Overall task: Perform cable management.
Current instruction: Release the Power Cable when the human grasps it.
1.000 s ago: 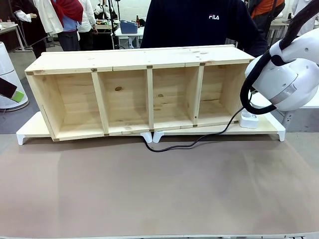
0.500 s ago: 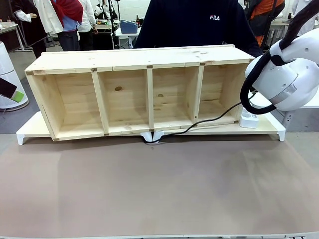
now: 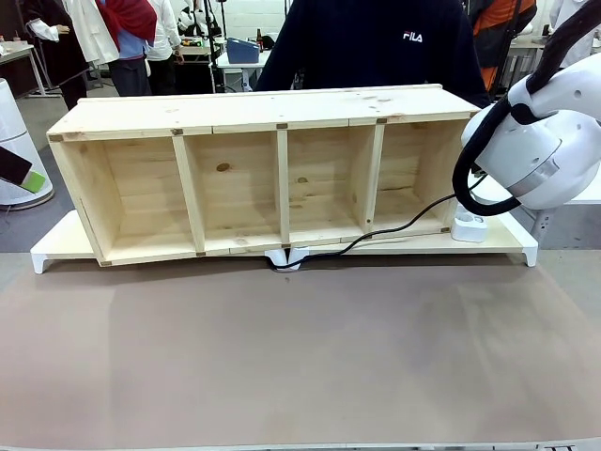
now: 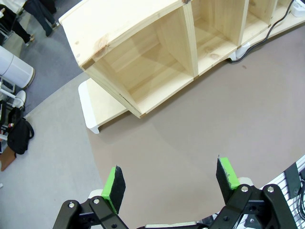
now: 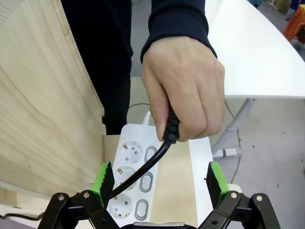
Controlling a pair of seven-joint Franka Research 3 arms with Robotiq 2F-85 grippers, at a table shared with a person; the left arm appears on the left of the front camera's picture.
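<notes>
The thin black cable (image 3: 394, 225) runs from the white power strip (image 3: 469, 225) on the right, along the front foot of the wooden shelf (image 3: 254, 178), to the middle white feet. In the right wrist view a person's hand (image 5: 183, 90) grips the cable's black plug (image 5: 171, 130) above the power strip (image 5: 136, 183). The cable (image 5: 143, 169) hangs down from it between my wide-apart fingers. My right gripper (image 5: 158, 183) is open just below the hand and touches nothing. My left gripper (image 4: 170, 183) is open, high above the brown mat (image 4: 190, 129), holding nothing.
The shelf has several open compartments and stands on low white boards (image 3: 56, 246). The person in a dark top (image 3: 376, 47) stands behind it. My right arm's white body (image 3: 535, 141) and its thick black hose crowd the shelf's right end. A white table (image 5: 257, 52) lies beyond the hand.
A second ago a loop of cable lay out on the mat in front of the shelf. It has been drawn back tight against the shelf's foot. Neither arm has moved.
</notes>
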